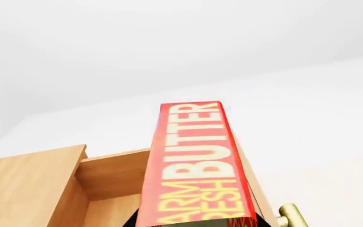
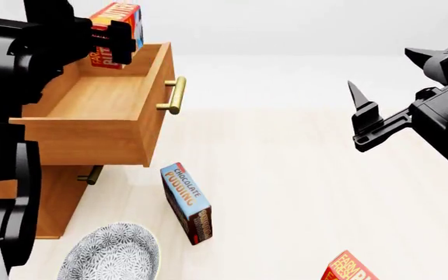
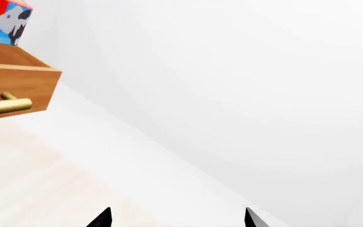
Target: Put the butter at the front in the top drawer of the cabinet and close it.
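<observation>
top drawer (image 2: 91, 96): matt light wood | handle (image 2: 174, 95): shiny brass metal | butter (image 1: 196, 165): printed cardboard carton

Carton in my left tool (image 2: 119, 36): the butter (image 1: 194, 165) shows "BUTTER" in white, with yellow "ARM" and "RESH" beside it, first letters cut off
Same carton, right wrist view: cow panel, only stray yellow letter ends, unreadable
Blue box on the floor (image 2: 187, 202): I read "CHOCOLATE PUDDING"
Second red carton (image 2: 349, 269): I make out "FARM FRESH", rest cut off
</observation>
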`<state>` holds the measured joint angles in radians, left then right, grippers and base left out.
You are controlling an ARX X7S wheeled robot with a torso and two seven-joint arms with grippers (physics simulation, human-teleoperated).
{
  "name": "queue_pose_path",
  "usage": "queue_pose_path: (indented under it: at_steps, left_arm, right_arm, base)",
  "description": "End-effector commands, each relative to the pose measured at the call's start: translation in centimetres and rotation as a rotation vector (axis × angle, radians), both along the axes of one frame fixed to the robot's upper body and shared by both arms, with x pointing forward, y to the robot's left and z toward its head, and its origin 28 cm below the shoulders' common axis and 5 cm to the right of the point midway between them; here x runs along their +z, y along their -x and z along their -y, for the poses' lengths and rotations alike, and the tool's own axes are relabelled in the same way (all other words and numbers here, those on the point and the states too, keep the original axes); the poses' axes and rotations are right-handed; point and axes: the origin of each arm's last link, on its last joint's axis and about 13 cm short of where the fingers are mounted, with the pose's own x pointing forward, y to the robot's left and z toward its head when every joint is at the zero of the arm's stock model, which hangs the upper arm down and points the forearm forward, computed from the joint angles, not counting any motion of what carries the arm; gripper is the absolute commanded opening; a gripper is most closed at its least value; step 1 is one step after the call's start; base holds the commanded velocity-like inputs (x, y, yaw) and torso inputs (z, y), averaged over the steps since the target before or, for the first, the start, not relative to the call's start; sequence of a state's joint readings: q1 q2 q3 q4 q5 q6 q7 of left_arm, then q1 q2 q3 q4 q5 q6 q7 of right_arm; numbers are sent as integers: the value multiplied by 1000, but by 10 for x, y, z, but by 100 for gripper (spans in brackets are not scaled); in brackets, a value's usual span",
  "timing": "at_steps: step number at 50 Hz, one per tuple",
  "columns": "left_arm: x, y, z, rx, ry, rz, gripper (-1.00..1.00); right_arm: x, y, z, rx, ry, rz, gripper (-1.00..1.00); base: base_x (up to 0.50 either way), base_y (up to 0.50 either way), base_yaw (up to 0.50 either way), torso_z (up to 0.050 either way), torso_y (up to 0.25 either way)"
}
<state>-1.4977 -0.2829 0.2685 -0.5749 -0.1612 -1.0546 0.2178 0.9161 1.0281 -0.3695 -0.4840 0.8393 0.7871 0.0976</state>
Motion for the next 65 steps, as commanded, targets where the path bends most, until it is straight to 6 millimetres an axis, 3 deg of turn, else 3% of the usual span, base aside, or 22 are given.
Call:
queue_pose_path:
  at_steps: [1, 65]
  left_arm:
    - [2, 1, 3, -1, -3, 26, -100]
    - [-33, 3, 0, 9, -14, -55, -100]
  right_arm:
    - [-1, 0, 0, 1, 0, -5, 100]
    - [0, 4, 1, 1, -3, -9, 100]
  base:
    - [0, 0, 0, 0, 0]
    - [0, 0, 0, 0, 2]
